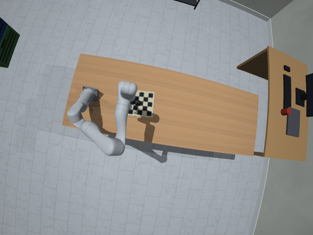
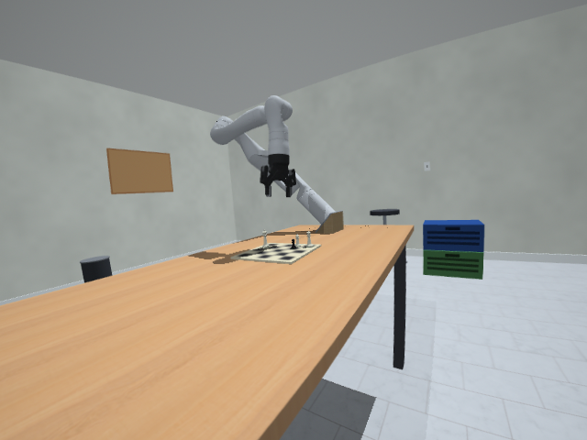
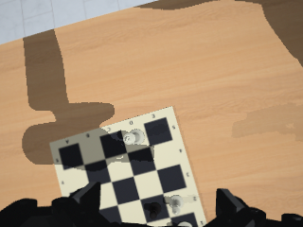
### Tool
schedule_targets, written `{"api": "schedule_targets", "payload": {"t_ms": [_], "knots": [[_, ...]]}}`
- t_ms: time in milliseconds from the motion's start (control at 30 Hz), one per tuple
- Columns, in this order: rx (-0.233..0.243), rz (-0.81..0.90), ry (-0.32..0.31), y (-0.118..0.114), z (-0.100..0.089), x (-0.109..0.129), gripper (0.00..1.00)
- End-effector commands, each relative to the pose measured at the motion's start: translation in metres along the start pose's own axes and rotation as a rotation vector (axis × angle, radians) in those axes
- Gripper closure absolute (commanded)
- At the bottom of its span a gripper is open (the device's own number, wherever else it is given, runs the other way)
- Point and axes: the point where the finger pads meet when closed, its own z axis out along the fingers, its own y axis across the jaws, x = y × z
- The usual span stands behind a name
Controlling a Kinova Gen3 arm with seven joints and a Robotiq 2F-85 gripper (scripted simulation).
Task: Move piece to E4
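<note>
The gripper (image 2: 278, 188) hangs high above the chessboard (image 2: 280, 252), its jaws wide open and holding nothing; a black piece (image 2: 293, 244) stands among white pieces (image 2: 264, 238)

Bright even light; arm shadow on table (image 1: 191, 111); top view fisheye-curved.

A small black chess piece (image 2: 293, 244) stands upright on the checkered board (image 2: 265, 256). 3 white pieces share the board.
</note>
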Motion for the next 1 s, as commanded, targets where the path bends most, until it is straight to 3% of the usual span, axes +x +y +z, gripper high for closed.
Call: {"api": "schedule_targets", "payload": {"t_ms": [0,167,967], "knots": [[-0.061,0.231,-0.014,-0.039,0.008,0.026,0.00],[-0.077,0.311,-0.013,-0.054,0.011,0.036,0.00],[-0.077,0.313,-0.013,-0.054,0.011,0.036,0.00]]}}
